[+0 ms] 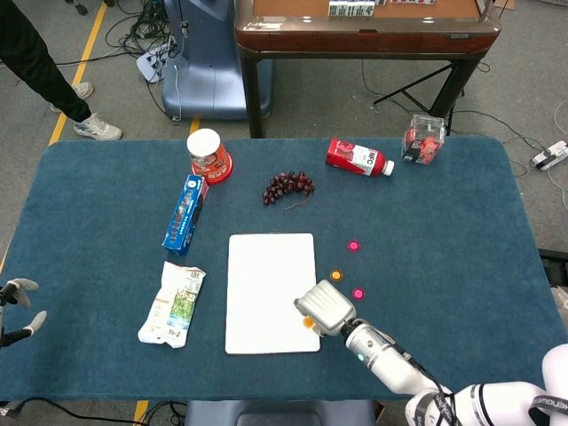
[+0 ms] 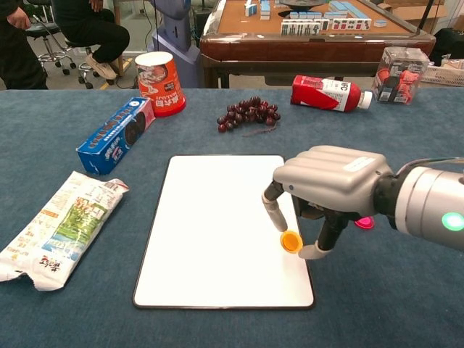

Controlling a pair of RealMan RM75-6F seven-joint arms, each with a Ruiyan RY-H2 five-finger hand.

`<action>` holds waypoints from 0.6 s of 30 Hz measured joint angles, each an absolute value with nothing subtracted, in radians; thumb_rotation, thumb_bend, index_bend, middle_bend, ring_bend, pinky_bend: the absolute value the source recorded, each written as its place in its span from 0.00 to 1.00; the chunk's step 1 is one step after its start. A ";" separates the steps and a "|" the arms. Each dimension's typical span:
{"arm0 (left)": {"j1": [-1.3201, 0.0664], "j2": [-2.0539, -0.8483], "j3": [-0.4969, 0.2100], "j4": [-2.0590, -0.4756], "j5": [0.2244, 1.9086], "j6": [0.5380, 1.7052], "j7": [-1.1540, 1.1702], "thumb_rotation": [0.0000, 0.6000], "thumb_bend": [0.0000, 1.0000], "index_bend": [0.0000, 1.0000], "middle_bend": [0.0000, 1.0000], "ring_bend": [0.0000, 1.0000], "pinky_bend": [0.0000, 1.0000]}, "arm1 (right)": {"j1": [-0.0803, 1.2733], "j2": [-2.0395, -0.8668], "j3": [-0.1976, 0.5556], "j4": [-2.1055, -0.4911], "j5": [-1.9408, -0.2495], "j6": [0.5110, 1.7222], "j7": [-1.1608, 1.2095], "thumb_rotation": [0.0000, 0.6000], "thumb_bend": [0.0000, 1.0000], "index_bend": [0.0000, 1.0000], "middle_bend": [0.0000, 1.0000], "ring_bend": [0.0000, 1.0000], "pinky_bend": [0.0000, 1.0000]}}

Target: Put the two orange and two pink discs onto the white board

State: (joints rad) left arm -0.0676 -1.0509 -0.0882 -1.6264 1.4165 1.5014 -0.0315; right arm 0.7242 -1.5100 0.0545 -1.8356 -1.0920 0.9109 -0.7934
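**Inspector:** State of the fingers, and where is the piece?

**Operator:** On my right hand [image 2: 330, 190], a finger and the thumb pinch a small round orange plastic disc [image 2: 291, 241] at its edges; the rest curl loosely above. The disc hangs over the near right corner of the flat white rectangular board [image 2: 217, 225]. I can't tell whether it touches the surface. My left hand [image 1: 18, 309] sits at the table's far left edge, fingers spread, holding nothing.

**Inspector:** Step in hand?

**Operator:** Placing the first disc, I judge. Off the board on the blue cloth lie the second orange disc [image 1: 335, 275] and two pink discs [image 1: 358, 293] [image 1: 353, 246]. Next I should lower, part the fingers, then reach for the nearest one.

**Inspector:** Legible markings?

**Operator:** "NFC" on the red-and-white bottle [image 2: 330, 93]. The blue biscuit box [image 2: 116, 135], red cup [image 2: 159, 82] and white-and-green snack packet [image 2: 61, 225] carry print too small to read.
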 measured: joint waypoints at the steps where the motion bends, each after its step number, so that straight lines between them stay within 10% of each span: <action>1: -0.067 -1.050 -0.088 -1.627 1.416 1.501 -0.033 1.00 0.24 0.50 0.58 0.49 0.78 | 0.730 -1.515 0.055 -1.834 -1.084 0.910 -0.797 1.00 0.05 0.46 1.00 1.00 1.00; 18: -0.065 -1.043 -0.093 -1.627 1.412 1.503 -0.047 1.00 0.25 0.50 0.58 0.49 0.78 | 0.792 -1.529 0.087 -1.791 -0.972 0.953 -0.809 1.00 0.10 0.41 1.00 1.00 1.00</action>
